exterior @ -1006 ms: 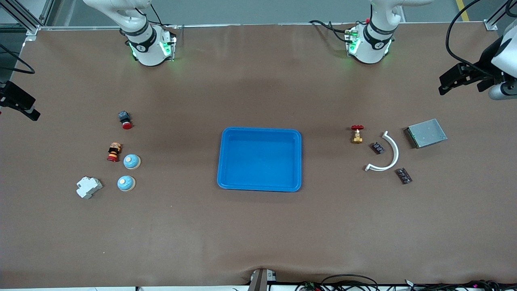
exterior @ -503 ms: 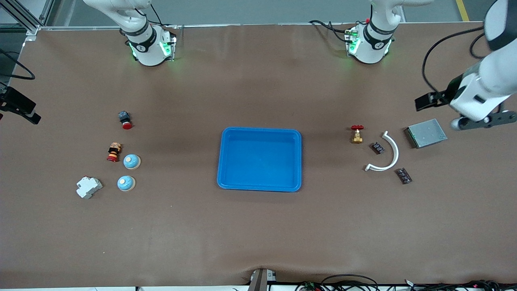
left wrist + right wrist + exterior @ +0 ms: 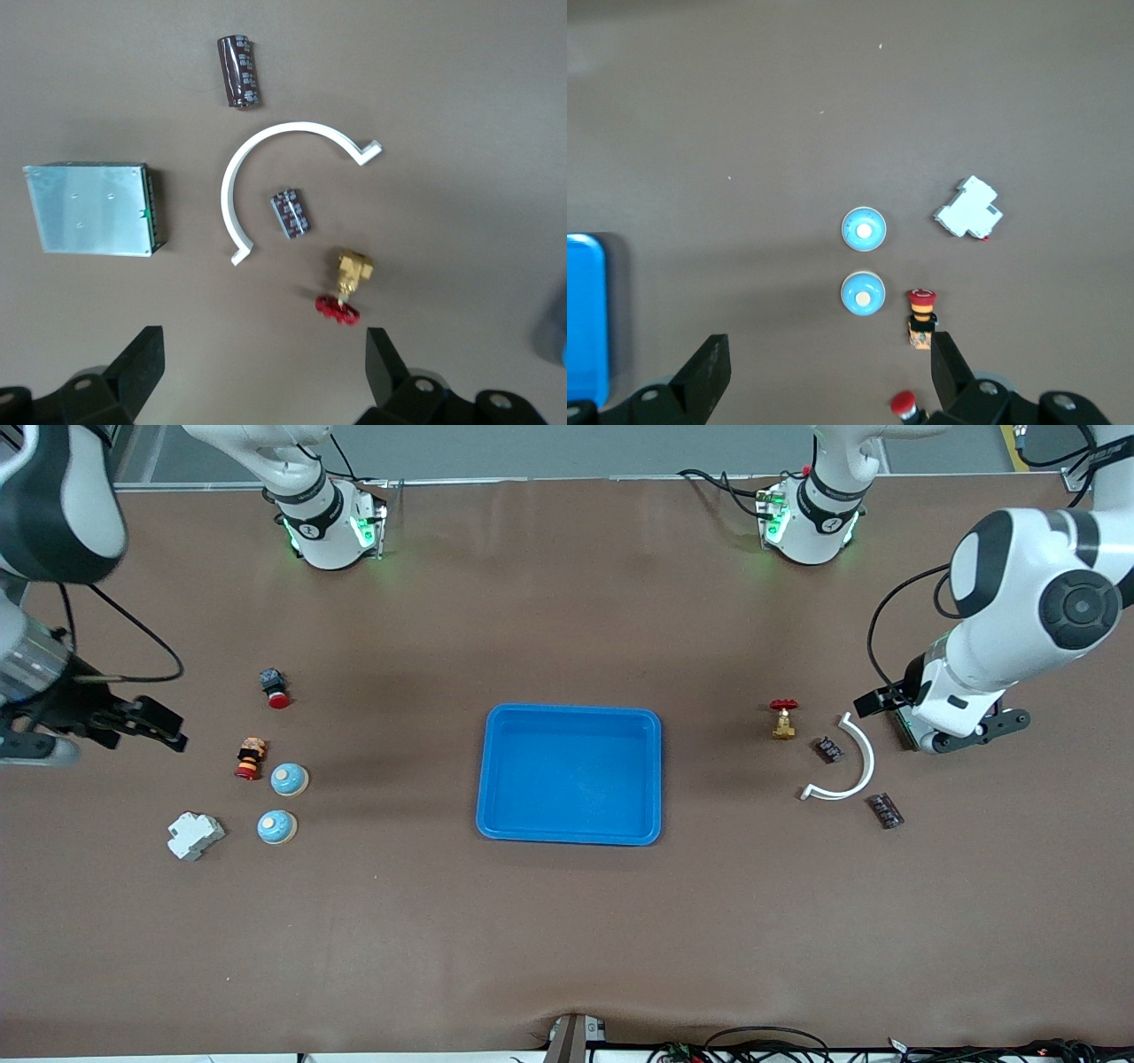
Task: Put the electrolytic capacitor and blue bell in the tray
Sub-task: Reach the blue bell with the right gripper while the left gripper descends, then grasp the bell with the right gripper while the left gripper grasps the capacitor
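Observation:
The blue tray (image 3: 571, 825) lies in the middle of the table with nothing in it; one end (image 3: 585, 319) shows in the right wrist view. Two blue bells (image 3: 289, 779) (image 3: 276, 827) stand toward the right arm's end, also seen as bells (image 3: 863, 229) (image 3: 862, 293). Two dark electrolytic capacitors (image 3: 829, 749) (image 3: 885, 811) lie toward the left arm's end by a white arc, the capacitors (image 3: 291, 213) (image 3: 239, 71) seen from above. My left gripper (image 3: 881, 701) (image 3: 263, 372) hangs open, over the table near the grey box. My right gripper (image 3: 151, 724) (image 3: 828, 372) hangs open, over the table beside the bells' cluster.
A white arc (image 3: 266, 168), a grey metal box (image 3: 93, 208) and a brass valve with a red wheel (image 3: 783, 719) lie near the capacitors. Near the bells are a white breaker (image 3: 195, 835), an orange-and-red push button (image 3: 251, 758) and a red-capped button (image 3: 275, 687).
Both arms have swung in from the table's ends. The left gripper has come over the grey box; the right gripper has come toward the bells. Nothing on the table has moved.

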Robot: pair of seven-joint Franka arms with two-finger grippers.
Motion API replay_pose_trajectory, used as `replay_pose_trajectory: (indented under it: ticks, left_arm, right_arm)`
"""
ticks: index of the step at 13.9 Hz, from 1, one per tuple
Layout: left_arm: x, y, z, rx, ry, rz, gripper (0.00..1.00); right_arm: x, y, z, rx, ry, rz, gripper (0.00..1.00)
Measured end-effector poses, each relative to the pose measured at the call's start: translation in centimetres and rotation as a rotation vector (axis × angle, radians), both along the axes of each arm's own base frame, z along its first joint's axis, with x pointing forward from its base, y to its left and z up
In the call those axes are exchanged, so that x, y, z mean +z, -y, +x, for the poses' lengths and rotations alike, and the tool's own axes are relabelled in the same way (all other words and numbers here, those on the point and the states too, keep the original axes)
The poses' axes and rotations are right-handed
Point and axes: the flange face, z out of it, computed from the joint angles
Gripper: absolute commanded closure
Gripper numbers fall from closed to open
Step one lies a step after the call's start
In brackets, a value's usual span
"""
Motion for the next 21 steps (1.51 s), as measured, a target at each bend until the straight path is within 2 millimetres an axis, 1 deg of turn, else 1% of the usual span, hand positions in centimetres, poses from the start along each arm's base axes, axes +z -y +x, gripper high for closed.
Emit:
replay_pose_trajectory:
  ticks: [2,4,6,7,9,10,12,13,14,16,17,18,21]
  left_arm:
    - [-3.3,-2.0,-0.7,0.041,0.032,-0.004,0.00]
    - [-6.4,-4.5,-1.2,0.087,0.057,-0.007,0.00]
    - [-9.0,-6.4,-1.0,0.124,0.066,-0.010,0.00]
    - [-10.2,-6.8,-0.8,0.138,0.072,-0.016,0.00]
    - [-12.4,-6.7,-0.6,0.190,0.077,-0.056,0.03]
    - [-13.3,-6.4,-0.5,0.221,0.074,-0.080,0.06]
    - [-14.7,-5.8,-0.4,0.271,0.076,-0.118,0.13]
    - [-15.3,-5.2,-0.3,0.284,0.074,-0.126,0.17]
    - [-16.0,-4.2,-0.3,0.286,0.068,-0.129,0.21]
    - [-17.2,-2.0,-0.3,0.291,0.057,-0.124,0.27]
    - [-17.8,-1.4,-0.4,0.292,0.054,-0.122,0.27]
    - [-18.5,-1.2,-0.4,0.292,0.051,-0.120,0.27]
    - [-20.0,-1.6,-0.5,0.301,0.042,-0.115,0.27]
  right_arm:
    - [-4.8,-0.1,0.2,0.000,-0.037,0.001,0.00]
    - [-9.2,0.1,1.0,-0.003,-0.078,0.003,0.00]
    - [-12.7,0.2,2.0,-0.005,-0.089,0.004,0.00]
    - [-14.2,0.2,2.2,-0.005,-0.098,0.005,0.00]
    - [-16.3,0.2,2.6,0.000,-0.109,0.001,0.00]
    - [-17.0,0.2,2.7,0.005,-0.109,-0.006,0.00]
    - [-18.7,0.1,3.2,0.010,-0.093,-0.011,0.00]
    - [-19.7,0.1,3.5,0.011,-0.083,-0.012,0.00]
    - [-20.8,0.1,3.8,0.011,-0.074,-0.013,0.00]
    - [-23.1,0.3,4.1,0.011,-0.059,-0.016,0.00]
    - [-24.2,0.4,4.2,0.016,-0.056,-0.018,0.00]
    - [-25.4,0.5,4.3,0.025,-0.058,-0.021,0.00]
    - [-27.7,1.4,5.0,0.037,-0.066,-0.026,0.00]
